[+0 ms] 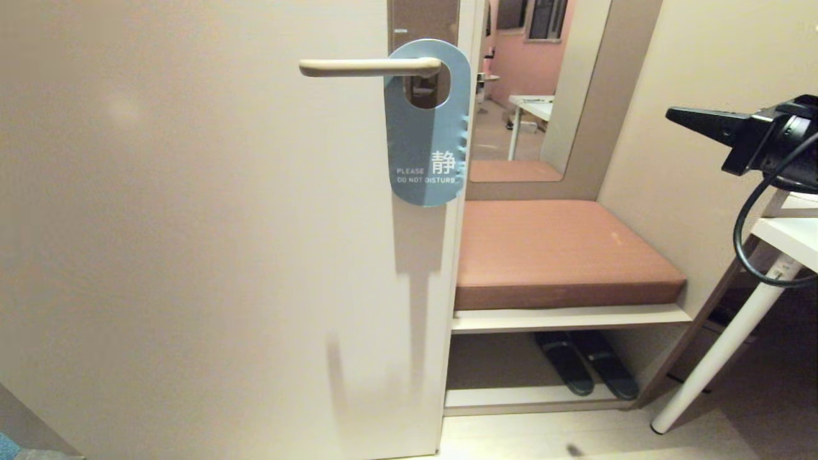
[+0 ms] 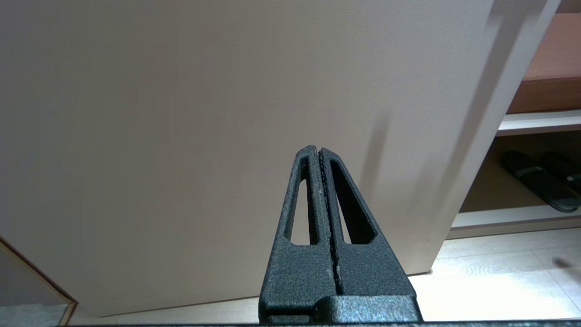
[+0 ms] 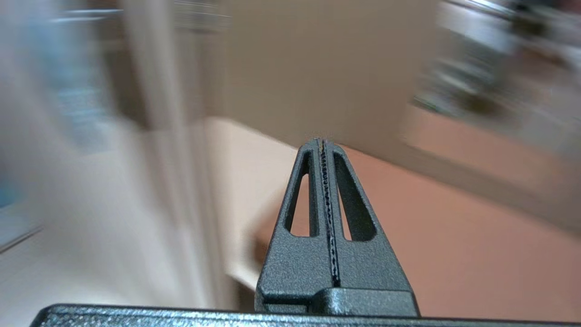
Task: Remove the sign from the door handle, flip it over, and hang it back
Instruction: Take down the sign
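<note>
The right gripper (image 1: 677, 116) is up in the air at the right side of the head view. Its two black fingers (image 3: 313, 190) are pressed tight together, and there is nothing between them. It points toward the door and is well apart from the sign. A black cable (image 1: 744, 220) loops down behind it, past a white table (image 1: 789, 236).

The left gripper (image 2: 318, 150) is clenched too, with nothing in it. It sits low, in front of the bottom part of the cream door (image 1: 192, 255), near the pale floor (image 2: 490, 281).

The sign (image 1: 427, 128) hangs on the door handle (image 1: 367, 66). The handle goes through the oval hole at the top of the sign. The blue side faces out, and it says "PLEASE DO NOT DISTURB" in white letters. The sign hangs straight down, right at the edge of the door.

Past the door edge is a bench with a brown cushion (image 1: 562, 252). Under the bench lie two dark slippers (image 1: 585, 363). Above the cushion is a tall mirror (image 1: 530, 89).
</note>
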### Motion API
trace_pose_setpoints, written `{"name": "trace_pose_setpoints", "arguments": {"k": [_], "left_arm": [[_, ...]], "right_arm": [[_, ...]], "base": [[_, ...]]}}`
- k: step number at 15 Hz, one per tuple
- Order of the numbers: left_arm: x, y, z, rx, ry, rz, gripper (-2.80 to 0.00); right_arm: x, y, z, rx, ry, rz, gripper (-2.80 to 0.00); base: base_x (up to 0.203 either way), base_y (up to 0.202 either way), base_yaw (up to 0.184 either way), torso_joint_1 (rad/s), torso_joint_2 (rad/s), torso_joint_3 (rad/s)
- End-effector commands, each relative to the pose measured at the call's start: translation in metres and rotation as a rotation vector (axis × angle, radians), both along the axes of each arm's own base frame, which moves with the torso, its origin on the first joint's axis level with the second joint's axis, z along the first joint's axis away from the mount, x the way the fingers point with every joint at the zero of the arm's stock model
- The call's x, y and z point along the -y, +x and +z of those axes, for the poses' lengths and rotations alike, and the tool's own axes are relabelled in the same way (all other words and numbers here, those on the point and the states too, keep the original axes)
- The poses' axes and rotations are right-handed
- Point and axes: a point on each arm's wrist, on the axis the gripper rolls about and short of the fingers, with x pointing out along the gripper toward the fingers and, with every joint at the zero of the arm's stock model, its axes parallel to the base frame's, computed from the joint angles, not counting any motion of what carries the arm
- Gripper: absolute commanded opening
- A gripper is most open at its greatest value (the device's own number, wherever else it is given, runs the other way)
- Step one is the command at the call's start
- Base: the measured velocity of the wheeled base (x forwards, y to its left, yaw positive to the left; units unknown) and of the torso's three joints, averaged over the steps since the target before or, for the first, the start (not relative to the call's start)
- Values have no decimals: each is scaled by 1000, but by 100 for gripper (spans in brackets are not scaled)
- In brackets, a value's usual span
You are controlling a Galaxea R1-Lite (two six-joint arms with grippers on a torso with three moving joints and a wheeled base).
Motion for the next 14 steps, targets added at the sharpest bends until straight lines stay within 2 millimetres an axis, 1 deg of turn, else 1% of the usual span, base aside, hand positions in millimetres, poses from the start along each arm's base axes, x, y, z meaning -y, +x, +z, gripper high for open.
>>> {"name": "trace_pose_setpoints", "arguments": {"k": [1, 3, 4, 6, 8, 10, 13, 14], "left_arm": [[0, 0, 0, -1, 0, 0, -280], [0, 0, 0, -1, 0, 0, -280], [0, 0, 0, 0, 0, 0, -280], [0, 0, 0, -1, 0, 0, -280], [0, 0, 0, -1, 0, 0, -280], [0, 0, 0, 0, 0, 0, -280], [0, 0, 0, -1, 0, 0, -280], [0, 0, 0, -1, 0, 0, -280]], "right_arm": [[-3, 12, -8, -3, -16, 202, -280], [-7, 16, -9, 19, -41, 419, -280], [-14, 21, -11, 24, -49, 495, -280], [-32, 29, -14, 21, -47, 570, -280], [-53, 35, -21, -1, -41, 640, -280], [-69, 37, -26, -18, -38, 691, -280], [-84, 36, -32, -33, -38, 748, -280], [-87, 39, -34, -40, -38, 758, -185]], "base": [[0, 0, 0, 0, 0, 0], [0, 0, 0, 0, 0, 0], [0, 0, 0, 0, 0, 0], [0, 0, 0, 0, 0, 0], [0, 0, 0, 0, 0, 0], [0, 0, 0, 0, 0, 0], [0, 0, 0, 0, 0, 0], [0, 0, 0, 0, 0, 0]]}}
